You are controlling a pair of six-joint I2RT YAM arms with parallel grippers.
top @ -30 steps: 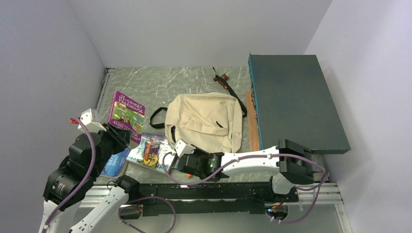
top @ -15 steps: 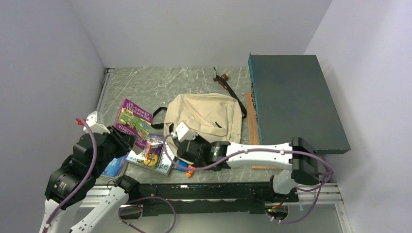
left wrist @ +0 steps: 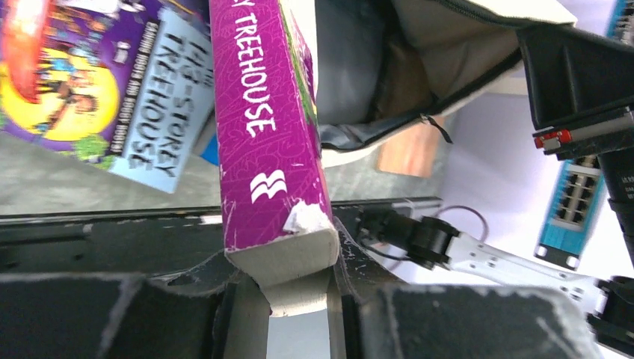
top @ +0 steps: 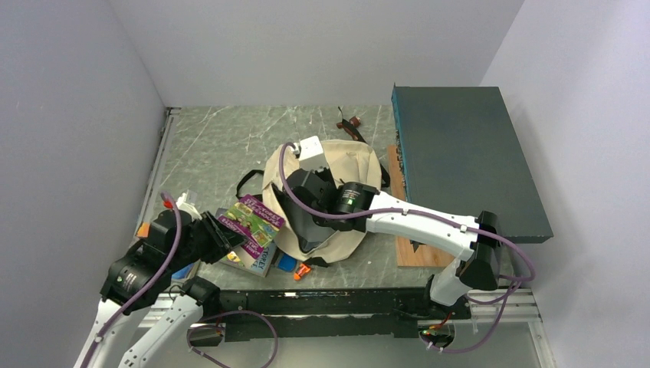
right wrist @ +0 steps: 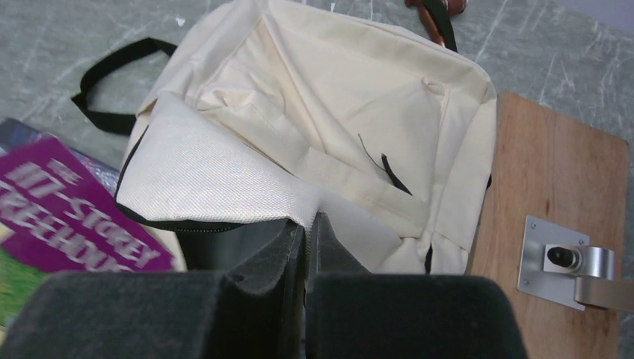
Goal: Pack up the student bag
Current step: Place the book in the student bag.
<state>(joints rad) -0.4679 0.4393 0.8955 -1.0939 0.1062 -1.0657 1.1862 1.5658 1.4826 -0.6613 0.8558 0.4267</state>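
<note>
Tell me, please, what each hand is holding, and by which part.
Left hand: purple Treehouse book, clamped at one end by the spine. Right hand: student bag, pinched at the rim of its open mouth.

The left arm (top: 142, 264) folds low at near left, jaws clamped on a purple book (top: 260, 216). The right arm (top: 414, 221) reaches forward and left, jaws pinched shut on the student bag (right wrist: 336, 97) flap.

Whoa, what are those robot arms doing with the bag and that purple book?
They are packing the student bag. The right gripper pinches the cream fabric at the edge of the bag's opening and holds it up, so the dark inside shows. The left gripper grips the purple book by one end, close to that opening. It is not inside yet. A second book lies beside the bag.
</note>
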